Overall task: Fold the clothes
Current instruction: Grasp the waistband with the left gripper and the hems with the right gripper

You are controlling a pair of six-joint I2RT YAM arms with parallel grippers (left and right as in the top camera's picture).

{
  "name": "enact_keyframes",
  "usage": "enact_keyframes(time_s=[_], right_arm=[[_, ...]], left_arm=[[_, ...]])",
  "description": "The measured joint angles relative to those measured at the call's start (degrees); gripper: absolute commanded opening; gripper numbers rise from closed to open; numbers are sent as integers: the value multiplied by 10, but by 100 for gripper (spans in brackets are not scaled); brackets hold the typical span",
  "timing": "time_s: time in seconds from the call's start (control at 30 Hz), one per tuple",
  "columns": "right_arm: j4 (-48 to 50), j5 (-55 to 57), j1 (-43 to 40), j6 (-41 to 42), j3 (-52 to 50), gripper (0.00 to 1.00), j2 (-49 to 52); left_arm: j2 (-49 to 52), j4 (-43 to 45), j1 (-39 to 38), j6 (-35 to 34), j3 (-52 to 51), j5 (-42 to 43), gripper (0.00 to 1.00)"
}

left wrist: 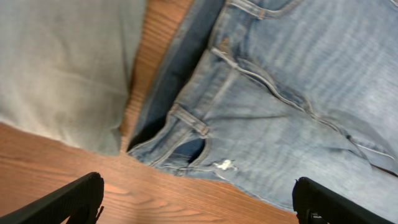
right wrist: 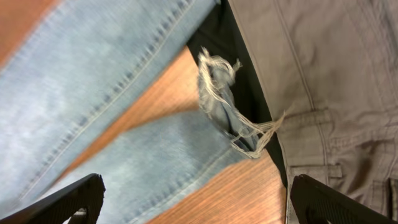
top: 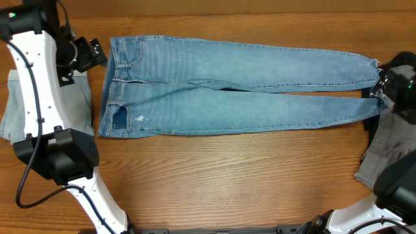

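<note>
From above, the blue jeans (top: 240,84) lie flat and long across the wooden table (top: 214,175), likely spread out ready for folding. The left claw (top: 88,55) hangs by the waist, the right claw (top: 389,90) by the leg ends.

In the left wrist view its fingers (left wrist: 68,202) stand wide apart and empty, the waistband (left wrist: 193,124) just ahead.

In the right wrist view the fingers are wide apart and empty too, the frayed hem (right wrist: 227,106) just ahead, beside grey trousers (right wrist: 323,74).

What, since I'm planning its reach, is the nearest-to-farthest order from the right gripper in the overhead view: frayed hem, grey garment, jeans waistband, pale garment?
From the right gripper:
1. frayed hem, directly beneath it.
2. grey garment, beside it at the right.
3. jeans waistband, far left.
4. pale garment, farthest left, past the waistband.
</note>
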Motion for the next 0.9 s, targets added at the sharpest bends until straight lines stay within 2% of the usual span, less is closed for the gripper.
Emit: enact_keyframes(time_s=[0.1,0.2,0.23,0.27,0.3,0.37,0.4,0.5,0.6,0.73,0.77,0.8,0.9], right_arm=[[-29,-33,0,1,20,100,-3],[-59,-61,5,1,20,93,-3],[-65,-64,12,-4,20,85,-3],[-67,-68,29,-14,20,78,-3],[-67,-70,45,-24,20,66,-3],[-60,-71,89,-49,20,47,-3],[-55,-72,111,-61,19,42,-3],[-37,-72,143,-68,5,42,-3],[-14,-72,169,-71,-25,42,-3],[13,-72,180,-71,-61,42,-3],[18,-72,180,-71,-67,42,-3],[20,-72,180,-71,-70,42,-3],[22,-72,180,-71,-72,42,-3]], left_arm=[[0,-15,24,0,0,-14,100],[-2,-24,36,0,-16,-21,99],[-5,-16,36,1,-37,-19,92],[-6,7,33,5,-72,-14,81],[-6,25,31,15,-98,-10,75],[-7,83,21,35,-163,4,75],[-8,109,16,40,-191,9,74],[-8,187,2,55,-262,16,75],[-8,245,-7,76,-310,18,72],[-10,299,-7,98,-362,27,74],[-10,315,-7,104,-377,29,69],[-10,324,-7,107,-387,31,59],[-10,355,-7,136,-415,54,56]])
